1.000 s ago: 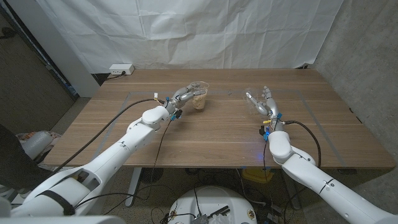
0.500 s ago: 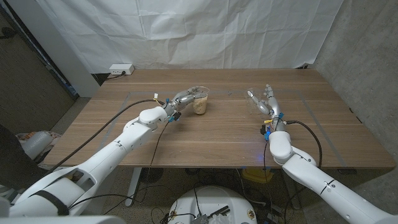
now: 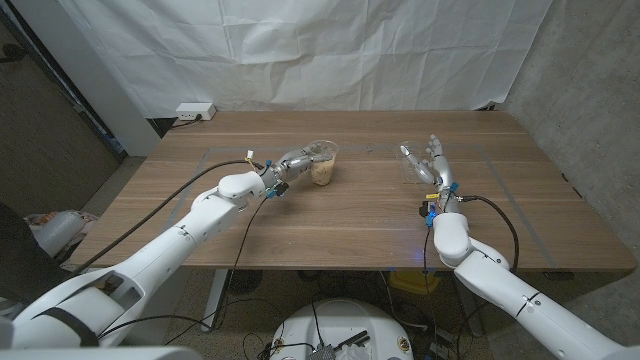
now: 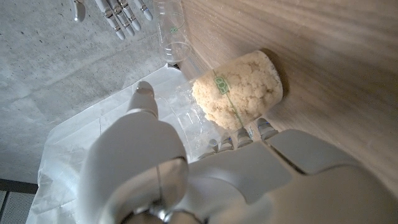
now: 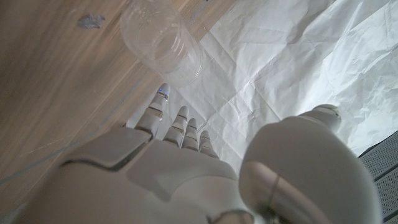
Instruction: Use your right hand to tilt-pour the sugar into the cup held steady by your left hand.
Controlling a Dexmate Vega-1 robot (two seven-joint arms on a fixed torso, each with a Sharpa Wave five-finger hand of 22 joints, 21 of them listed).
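Two risks: my open left hand [image 3: 290,160] beside the sugar-filled clear plastic cup [image 3: 321,163] could tip it; my open right hand [image 3: 436,165] could roll the empty clear plastic cup [image 3: 413,163] beside it.

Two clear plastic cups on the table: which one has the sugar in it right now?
The clear plastic cup beside the open left robot hand; it holds pale brown sugar. The other clear cup, lying on its side beyond the right robot hand, is empty.
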